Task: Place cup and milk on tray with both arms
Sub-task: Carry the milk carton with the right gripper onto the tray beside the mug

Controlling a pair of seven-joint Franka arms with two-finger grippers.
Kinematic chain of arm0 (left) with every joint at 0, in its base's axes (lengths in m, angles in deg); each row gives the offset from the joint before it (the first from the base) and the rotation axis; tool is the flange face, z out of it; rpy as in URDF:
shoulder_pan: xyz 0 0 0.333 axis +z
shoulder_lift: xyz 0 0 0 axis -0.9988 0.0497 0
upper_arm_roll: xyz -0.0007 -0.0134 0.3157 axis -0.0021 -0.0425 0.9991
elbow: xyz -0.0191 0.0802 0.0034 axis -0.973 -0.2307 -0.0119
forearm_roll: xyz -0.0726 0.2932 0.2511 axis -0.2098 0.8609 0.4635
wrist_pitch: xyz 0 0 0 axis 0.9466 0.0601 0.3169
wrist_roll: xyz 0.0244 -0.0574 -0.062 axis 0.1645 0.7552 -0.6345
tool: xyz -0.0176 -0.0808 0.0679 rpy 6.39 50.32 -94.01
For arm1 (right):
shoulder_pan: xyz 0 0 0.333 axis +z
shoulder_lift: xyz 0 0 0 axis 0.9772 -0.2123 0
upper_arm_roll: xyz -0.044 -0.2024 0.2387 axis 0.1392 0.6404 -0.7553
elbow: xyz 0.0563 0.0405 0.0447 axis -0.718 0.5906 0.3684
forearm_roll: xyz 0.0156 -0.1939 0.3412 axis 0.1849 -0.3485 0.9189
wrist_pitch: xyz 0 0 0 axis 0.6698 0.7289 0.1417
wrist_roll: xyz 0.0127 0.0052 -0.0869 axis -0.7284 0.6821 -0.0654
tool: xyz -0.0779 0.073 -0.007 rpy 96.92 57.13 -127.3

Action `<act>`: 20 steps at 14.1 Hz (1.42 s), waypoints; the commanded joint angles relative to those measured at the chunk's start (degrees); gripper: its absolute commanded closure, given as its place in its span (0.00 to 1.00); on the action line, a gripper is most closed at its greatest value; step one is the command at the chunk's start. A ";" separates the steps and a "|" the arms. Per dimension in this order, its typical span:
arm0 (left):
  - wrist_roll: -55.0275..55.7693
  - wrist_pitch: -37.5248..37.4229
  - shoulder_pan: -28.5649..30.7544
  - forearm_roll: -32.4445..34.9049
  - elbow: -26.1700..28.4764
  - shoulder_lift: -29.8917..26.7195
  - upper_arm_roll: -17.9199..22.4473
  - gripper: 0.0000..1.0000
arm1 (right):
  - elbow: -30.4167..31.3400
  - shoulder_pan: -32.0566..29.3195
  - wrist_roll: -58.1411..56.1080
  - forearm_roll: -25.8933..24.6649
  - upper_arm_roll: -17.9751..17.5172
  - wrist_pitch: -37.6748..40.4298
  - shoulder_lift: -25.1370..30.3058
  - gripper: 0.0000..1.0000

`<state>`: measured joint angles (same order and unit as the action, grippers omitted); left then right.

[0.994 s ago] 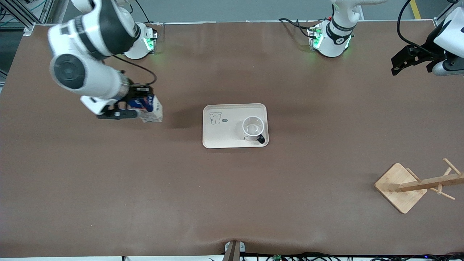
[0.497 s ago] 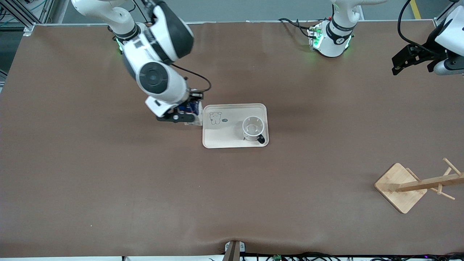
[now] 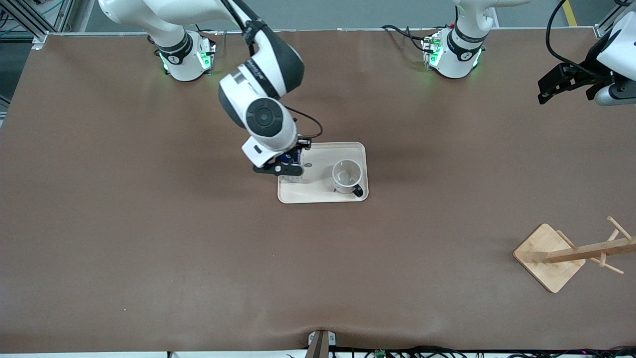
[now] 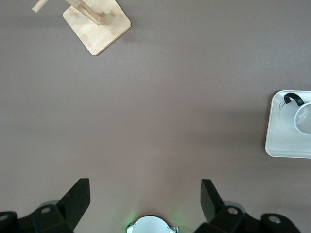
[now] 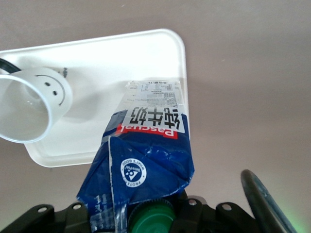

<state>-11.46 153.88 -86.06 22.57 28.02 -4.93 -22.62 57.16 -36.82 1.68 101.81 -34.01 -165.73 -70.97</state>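
Observation:
My right gripper (image 3: 284,168) is shut on the top of the milk (image 5: 146,145), a blue gable-top carton with a green cap (image 5: 150,216). It holds the carton over the cream tray (image 3: 318,193), at the tray's end toward the right arm. From the front the gripper hides most of the milk (image 3: 289,159). The white cup (image 3: 346,175) with its smiley face (image 5: 51,87) stands upright on the tray's other end. My left gripper (image 3: 561,82) waits open and empty near the left arm's end of the table, its black fingers (image 4: 77,199) wide apart.
A wooden rack (image 3: 549,256) stands upright on its square base, nearer the front camera at the left arm's end of the table. The left wrist view shows the rack (image 4: 97,24) and part of the tray (image 4: 279,141). Brown table surface lies all round the tray.
My right arm has carried the milk from the right arm's end of the table to over the tray's end. The left arm and the cup have not moved.

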 commanded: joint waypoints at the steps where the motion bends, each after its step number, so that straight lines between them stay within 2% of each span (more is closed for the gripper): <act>1: -1.40 -1.34 -0.12 -0.36 -1.17 0.25 0.35 0.00 | -3.14 2.05 2.12 0.31 0.86 0.72 -2.23 1.00; 7: -1.32 -1.26 -0.12 -0.36 -0.81 0.51 0.44 0.00 | -3.06 1.97 1.33 -0.04 0.86 -2.79 -4.61 0.99; 8: -1.32 -1.26 -0.12 -0.36 -0.81 0.51 0.44 0.00 | -3.06 1.97 1.33 -0.74 0.86 -2.79 -4.61 0.89; 10: -0.27 -1.26 -0.12 -0.36 -0.90 0.60 0.44 0.00 | -3.06 1.62 0.98 -3.11 0.86 -2.79 -4.61 0.43; 11: -0.17 -1.34 -0.12 -0.36 -0.99 0.60 0.44 0.00 | -3.06 1.70 0.89 -3.73 0.86 -2.79 -4.61 0.00; 18: -0.26 -1.34 -0.12 -0.36 -1.25 0.51 0.44 0.00 | -3.32 1.35 0.89 -3.29 0.86 -2.09 -4.08 0.00; 20: -0.26 -1.34 -0.21 -0.36 -1.25 0.51 0.35 0.00 | -5.06 1.00 0.89 -3.03 0.77 -0.44 -3.90 0.00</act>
<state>-11.85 153.61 -86.06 22.57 28.00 -4.67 -22.51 54.70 -35.07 2.76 98.86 -32.86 -168.52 -74.83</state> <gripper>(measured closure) 0.000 0.000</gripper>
